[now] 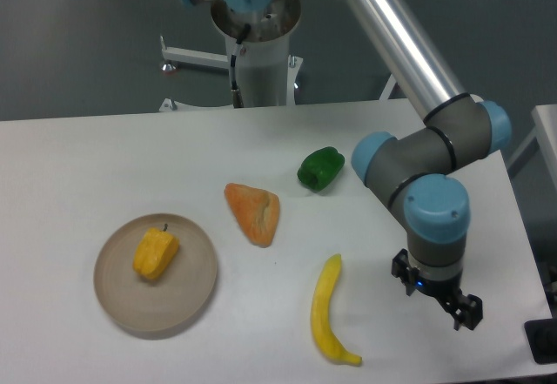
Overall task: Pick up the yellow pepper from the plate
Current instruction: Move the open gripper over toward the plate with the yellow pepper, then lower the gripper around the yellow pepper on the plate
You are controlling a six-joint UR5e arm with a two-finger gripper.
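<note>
White table (pixel 104 166); blocky yellow pepper (pixel 156 253) on round plate (pixel 187 301).

Smooth, waxy-looking small yellow-orange bell pepper (pixel 156 254) on matt round beige plate (pixel 193 293). Glossy green pepper (pixel 320 168). Brushed silver metal arm tube (pixel 399 43) over matt white table (pixel 78 175).

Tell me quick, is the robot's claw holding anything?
Gripper: holding nothing, hanging over the table far from the yellow pepper on the plate; open or closed cannot be told.
</note>
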